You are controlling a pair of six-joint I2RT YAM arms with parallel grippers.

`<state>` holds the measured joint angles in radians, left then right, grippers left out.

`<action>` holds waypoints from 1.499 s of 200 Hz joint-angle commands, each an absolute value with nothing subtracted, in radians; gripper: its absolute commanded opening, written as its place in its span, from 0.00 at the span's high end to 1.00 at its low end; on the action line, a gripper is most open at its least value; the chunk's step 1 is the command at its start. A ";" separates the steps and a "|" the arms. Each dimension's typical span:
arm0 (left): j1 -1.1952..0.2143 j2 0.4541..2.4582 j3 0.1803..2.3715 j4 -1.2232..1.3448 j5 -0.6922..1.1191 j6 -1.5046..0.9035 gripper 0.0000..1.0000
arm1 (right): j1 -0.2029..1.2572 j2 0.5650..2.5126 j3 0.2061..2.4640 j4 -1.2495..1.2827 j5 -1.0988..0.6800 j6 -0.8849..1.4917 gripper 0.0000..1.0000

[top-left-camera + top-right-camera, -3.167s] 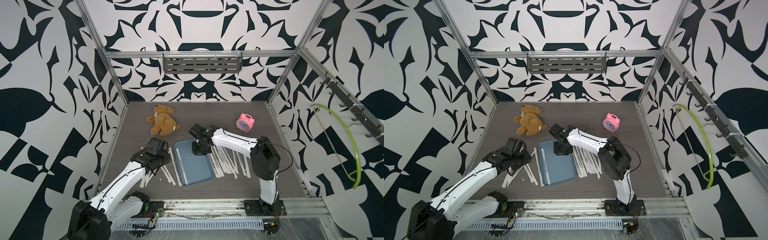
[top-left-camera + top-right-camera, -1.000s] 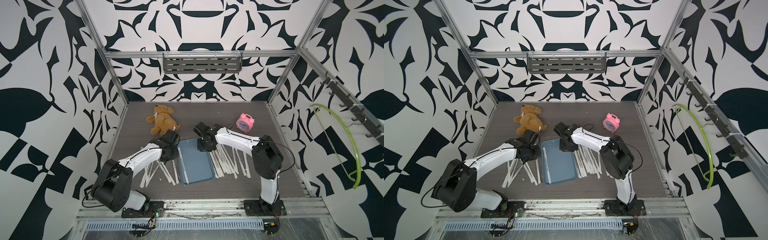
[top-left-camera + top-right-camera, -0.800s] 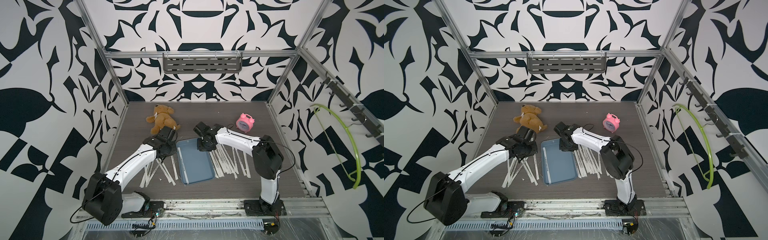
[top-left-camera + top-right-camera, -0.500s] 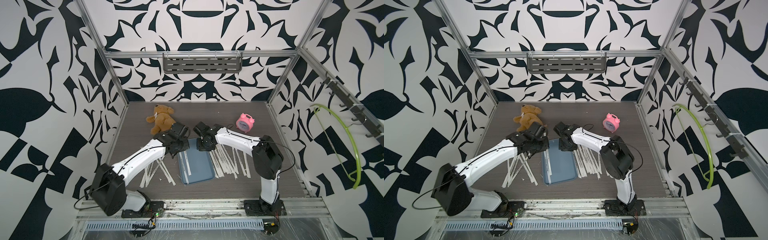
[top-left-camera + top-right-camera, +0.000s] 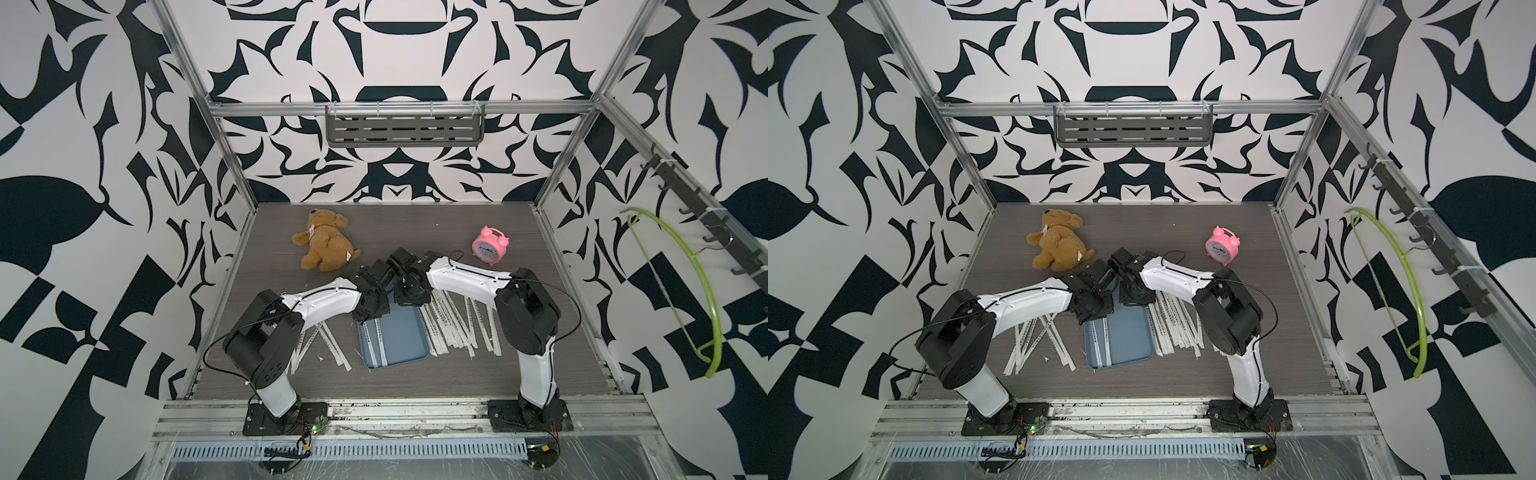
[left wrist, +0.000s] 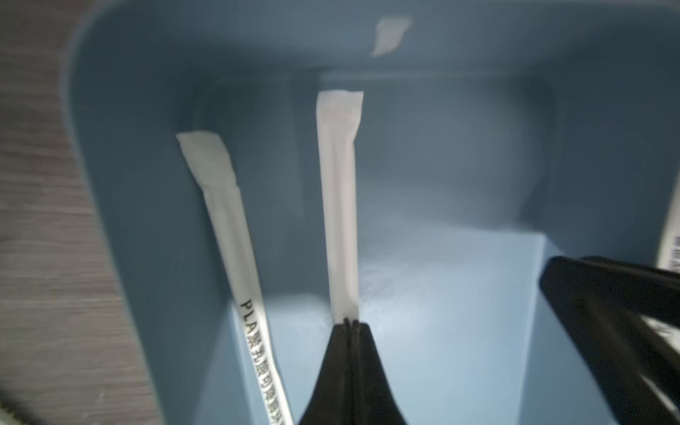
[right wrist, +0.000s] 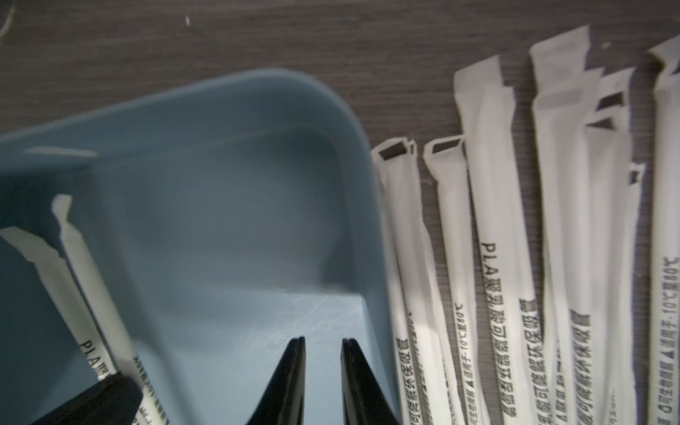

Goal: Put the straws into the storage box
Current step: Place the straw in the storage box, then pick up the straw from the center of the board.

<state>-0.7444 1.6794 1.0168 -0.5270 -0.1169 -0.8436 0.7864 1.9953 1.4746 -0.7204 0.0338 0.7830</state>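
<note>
Over the shallow blue-grey plastic storage box (image 6: pixel 460 294), your left gripper (image 6: pixel 346 323) was clamped on one white paper-wrapped straw (image 6: pixel 338 202), placing it beside another straw (image 6: pixel 228 228) inside; your right gripper (image 7: pixel 323 342), slightly parted, held nothing. Next, probably: release, then fetch loose straws (image 7: pixel 489 220) beside the box.

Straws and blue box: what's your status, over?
Left tool shut on a straw inside the storage box. Right tool open, empty, close beside. Another straw in; many loose straws on table.

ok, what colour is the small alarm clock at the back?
Pink; the round twin-bell alarm clock shows best in a top view.
</note>
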 commanded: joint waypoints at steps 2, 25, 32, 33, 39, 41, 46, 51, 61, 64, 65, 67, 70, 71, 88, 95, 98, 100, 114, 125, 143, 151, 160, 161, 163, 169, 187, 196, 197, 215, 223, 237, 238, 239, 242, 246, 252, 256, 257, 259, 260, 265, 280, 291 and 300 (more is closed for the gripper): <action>-0.748 1.666 0.980 -0.529 -0.137 -0.834 1.00 | 0.783 1.982 1.466 -0.721 0.049 0.776 0.76; -0.747 1.672 0.964 -0.526 -0.152 -0.807 1.00 | 0.774 1.982 1.466 -0.722 0.051 0.771 0.76; -0.747 1.673 0.963 -0.529 -0.156 -0.800 1.00 | 0.772 1.983 1.466 -0.724 0.053 0.769 0.76; -0.747 1.673 0.963 -0.529 -0.156 -0.800 1.00 | 0.772 1.983 1.466 -0.724 0.053 0.769 0.76; -0.747 1.674 0.963 -0.529 -0.156 -0.793 1.00 | 0.771 1.981 1.466 -0.726 0.054 0.769 0.76; -0.747 1.674 0.963 -0.530 -0.157 -0.790 1.00 | 0.770 1.980 1.466 -0.727 0.054 0.768 0.76; -0.747 1.674 0.964 -0.532 -0.160 -0.789 1.00 | 0.769 1.981 1.466 -0.727 0.055 0.768 0.76; -0.747 1.672 0.964 -0.535 -0.163 -0.786 1.00 | 0.769 1.980 1.466 -0.728 0.056 0.766 0.76; -0.747 1.669 0.967 -0.540 -0.169 -0.781 1.00 | 0.767 1.979 1.463 -0.729 0.055 0.766 0.76; -0.747 1.668 0.967 -0.542 -0.172 -0.779 1.00 | 0.768 1.979 1.463 -0.729 0.055 0.766 0.76; -0.747 1.668 0.968 -0.542 -0.173 -0.779 1.00 | 0.767 1.978 1.463 -0.729 0.055 0.765 0.77; -0.747 1.668 0.969 -0.544 -0.175 -0.777 1.00 | 0.767 1.978 1.461 -0.729 0.055 0.765 0.76; -0.747 1.667 0.970 -0.547 -0.177 -0.776 1.00 | 0.767 1.977 1.462 -0.729 0.056 0.765 0.76; -0.747 1.667 0.971 -0.547 -0.177 -0.775 1.00 | 0.767 1.977 1.462 -0.729 0.056 0.765 0.76; -0.746 1.663 0.978 -0.567 -0.197 -0.758 1.00 | 0.767 1.978 1.463 -0.730 0.054 0.765 0.76; -0.744 1.661 0.984 -0.578 -0.206 -0.751 1.00 | 0.767 1.977 1.465 -0.732 0.053 0.766 0.76; -0.743 1.661 0.986 -0.581 -0.208 -0.749 1.00 | 0.767 1.977 1.465 -0.732 0.053 0.765 0.76; -0.742 1.660 0.985 -0.582 -0.208 -0.749 1.00 | 0.767 1.977 1.465 -0.732 0.052 0.765 0.76; -0.738 1.661 0.990 -0.586 -0.203 -0.746 1.00 | 0.767 1.977 1.466 -0.732 0.052 0.763 0.76; -0.737 1.663 0.993 -0.586 -0.196 -0.746 1.00 | 0.767 1.976 1.468 -0.733 0.054 0.762 0.76; -0.737 1.662 0.996 -0.585 -0.190 -0.752 1.00 | 0.767 1.978 1.471 -0.734 0.054 0.759 0.76; -0.737 1.658 0.997 -0.580 -0.185 -0.753 1.00 | 0.767 1.978 1.473 -0.733 0.051 0.760 0.76; -0.738 1.651 1.003 -0.580 -0.181 -0.753 1.00 | 0.767 1.977 1.473 -0.733 0.048 0.758 0.76; -0.738 1.651 1.004 -0.580 -0.180 -0.753 1.00 | 0.767 1.976 1.474 -0.732 0.047 0.758 0.76; -0.738 1.649 1.006 -0.580 -0.180 -0.754 1.00 | 0.767 1.975 1.474 -0.732 0.047 0.757 0.76; -0.738 1.644 1.015 -0.582 -0.178 -0.752 0.98 | 0.767 1.973 1.475 -0.732 0.047 0.754 0.76; -0.738 1.627 1.040 -0.589 -0.179 -0.741 0.92 | 0.767 1.963 1.478 -0.733 0.047 0.745 0.76; -0.737 1.619 1.051 -0.593 -0.181 -0.736 0.89 | 0.767 1.955 1.480 -0.735 0.047 0.739 0.76; -0.737 1.618 1.053 -0.594 -0.181 -0.734 0.88 | 0.767 1.954 1.480 -0.735 0.047 0.738 0.76; -0.738 1.608 1.071 -0.611 -0.189 -0.725 0.85 | 0.767 1.935 1.482 -0.737 0.049 0.728 0.75; -0.738 1.599 1.079 -0.621 -0.188 -0.723 0.85 | 0.767 1.927 1.482 -0.742 0.049 0.722 0.74; -0.738 1.583 1.087 -0.639 -0.195 -0.723 0.83 | 0.768 1.910 1.479 -0.745 0.045 0.714 0.71; -0.738 1.582 1.088 -0.640 -0.196 -0.722 0.83 | 0.767 1.908 1.479 -0.745 0.044 0.714 0.71; -0.737 1.580 1.088 -0.641 -0.197 -0.721 0.82 | 0.767 1.907 1.478 -0.745 0.043 0.712 0.71; -0.737 1.577 1.089 -0.646 -0.198 -0.720 0.82 | 0.767 1.904 1.477 -0.745 0.041 0.710 0.70; -0.737 1.572 1.091 -0.652 -0.201 -0.719 0.81 | 0.766 1.899 1.476 -0.747 0.038 0.707 0.70; -0.738 1.564 1.096 -0.667 -0.208 -0.719 0.80 | 0.767 1.892 1.475 -0.750 0.036 0.705 0.69; -0.737 1.557 1.100 -0.678 -0.210 -0.719 0.80 | 0.767 1.887 1.474 -0.751 0.033 0.703 0.69; -0.738 1.555 1.101 -0.681 -0.211 -0.718 0.79 | 0.767 1.885 1.474 -0.753 0.032 0.701 0.69; -0.737 1.550 1.104 -0.688 -0.211 -0.717 0.79 | 0.767 1.883 1.474 -0.756 0.030 0.699 0.68; -0.738 1.548 1.106 -0.692 -0.212 -0.717 0.79 | 0.767 1.882 1.475 -0.759 0.029 0.697 0.68; -0.737 1.533 1.114 -0.710 -0.223 -0.715 0.78 | 0.767 1.869 1.476 -0.768 0.028 0.691 0.68; -0.737 1.463 1.122 -0.750 -0.271 -0.709 0.74 | 0.763 1.812 1.460 -0.774 0.026 0.664 0.67; -0.732 1.399 1.111 -0.755 -0.301 -0.699 0.67 | 0.757 1.772 1.447 -0.798 0.030 0.652 0.69; -0.726 1.348 1.101 -0.760 -0.337 -0.693 0.56 | 0.742 1.738 1.427 -0.828 0.049 0.646 0.71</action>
<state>-0.7387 1.4822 1.0870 -0.6849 -0.2405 -0.7155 0.7643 1.8542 1.4544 -0.7509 0.0261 0.6895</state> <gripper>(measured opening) 0.347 0.309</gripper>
